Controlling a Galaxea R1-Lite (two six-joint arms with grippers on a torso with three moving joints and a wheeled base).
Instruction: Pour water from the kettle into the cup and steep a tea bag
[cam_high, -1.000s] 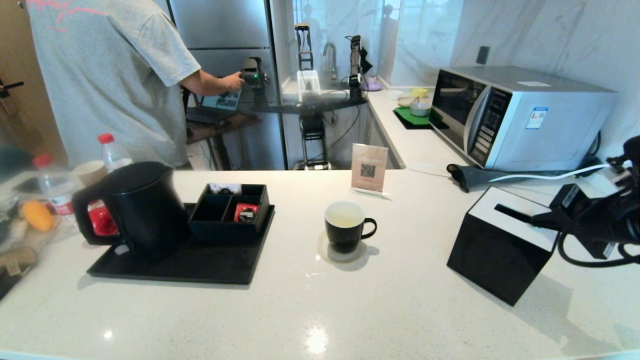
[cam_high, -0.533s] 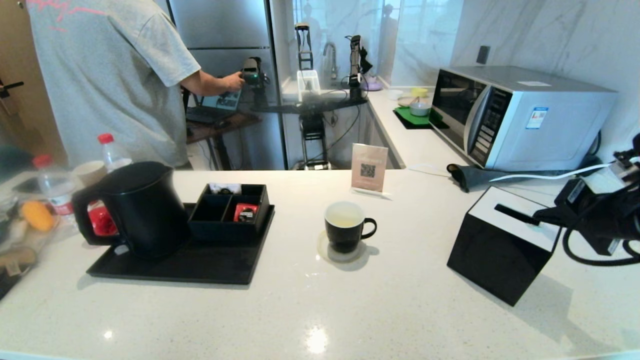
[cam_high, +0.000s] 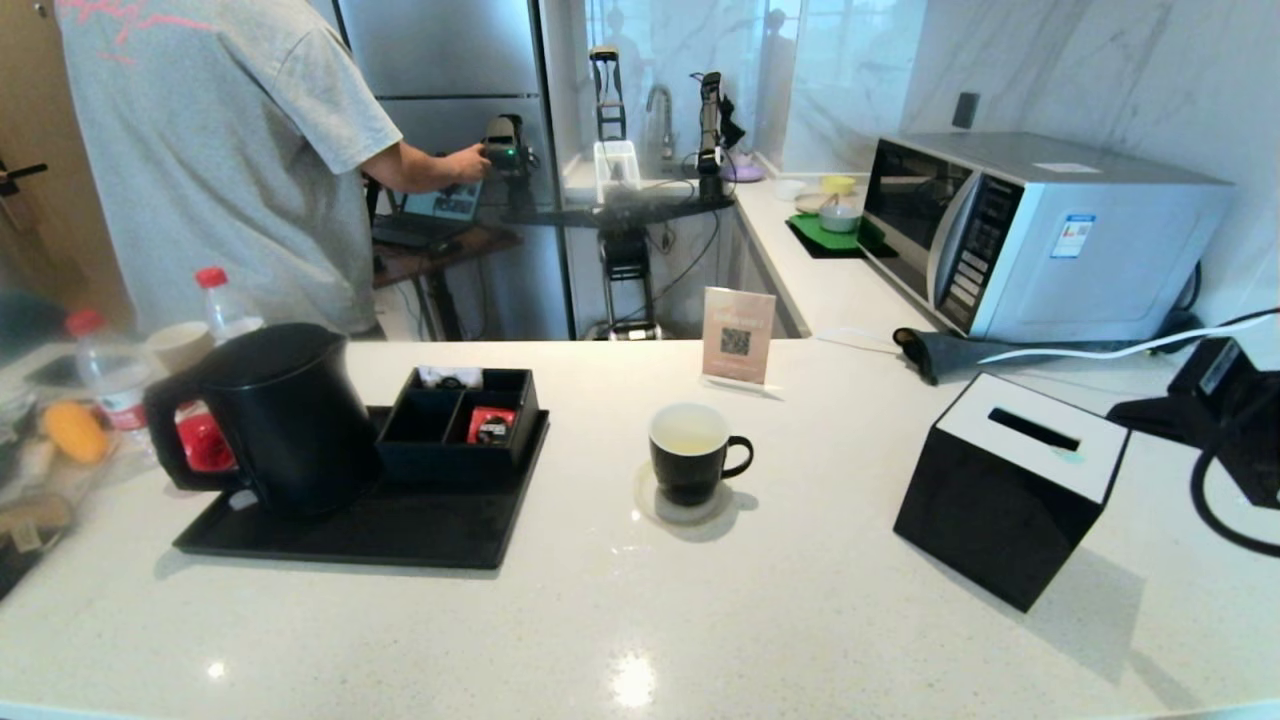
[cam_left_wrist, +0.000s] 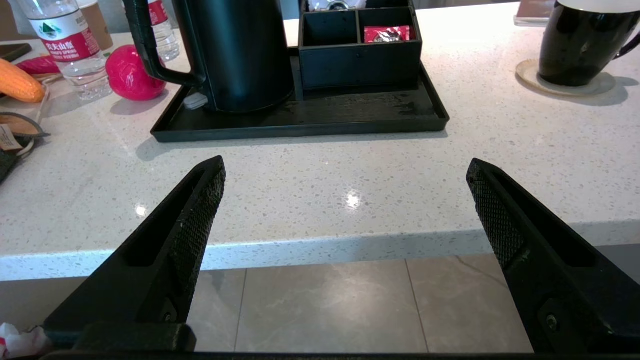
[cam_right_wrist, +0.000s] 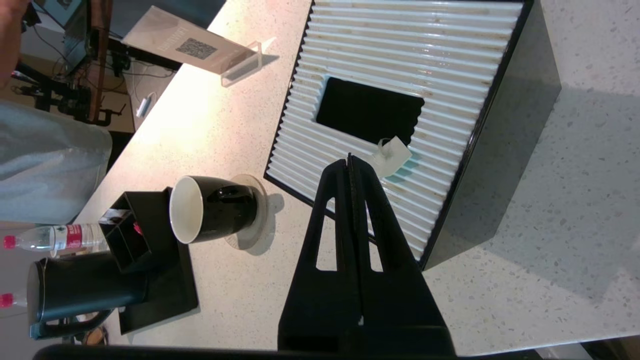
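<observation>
Steeping looks finished: the cup (cam_high: 690, 452), frame centre, holds yellowish water (cam_high: 687, 432), and the tea bag's tag (cam_right_wrist: 393, 154) lies on the bin lid (cam_right_wrist: 415, 60). The right gripper (cam_right_wrist: 350, 159), at the frame's right edge, is clenched empty; the left gripper (cam_left_wrist: 345, 172) hangs released off the counter (cam_high: 640, 620). Probably pushing the tag into the slot remains.

A kitchen is shown, perhaps one used as a test space. A speckled white counter (cam_high: 700, 620) is seen, with a microwave (cam_high: 1040, 235) set against marble-patterned walls. A fridge (cam_high: 440, 70) and what seems to be a sink tap (cam_high: 655, 105) are seen behind, beside a laptop (cam_high: 440, 210) being worked by a person (cam_high: 220, 150).
</observation>
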